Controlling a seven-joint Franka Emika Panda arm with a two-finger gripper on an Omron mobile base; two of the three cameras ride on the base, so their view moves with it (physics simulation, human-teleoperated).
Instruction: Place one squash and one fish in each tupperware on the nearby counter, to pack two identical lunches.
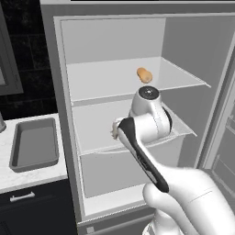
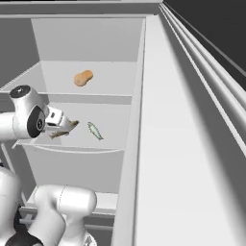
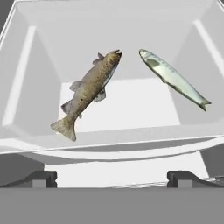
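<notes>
Two fish lie on the fridge's middle shelf (image 3: 131,109): a speckled brown fish (image 3: 89,89) on the left and a silvery fish (image 3: 173,78) on the right. In the right base view the brown fish (image 2: 65,130) sits just ahead of my gripper (image 2: 58,126), with the silvery fish (image 2: 95,130) further right. My gripper (image 3: 111,177) is open, its fingertips (image 3: 41,177) spread wide and short of both fish. One orange-tan squash (image 1: 144,75) rests on the upper shelf. A grey tupperware (image 1: 18,160) stands empty on the white counter (image 1: 27,179) left of the fridge.
The fridge stands open, its door (image 1: 225,137) swung out on the right and close beside the arm. The upper shelf (image 1: 105,85) overhangs the middle one. Dark cabinets with a silver handle (image 1: 22,197) sit under the counter.
</notes>
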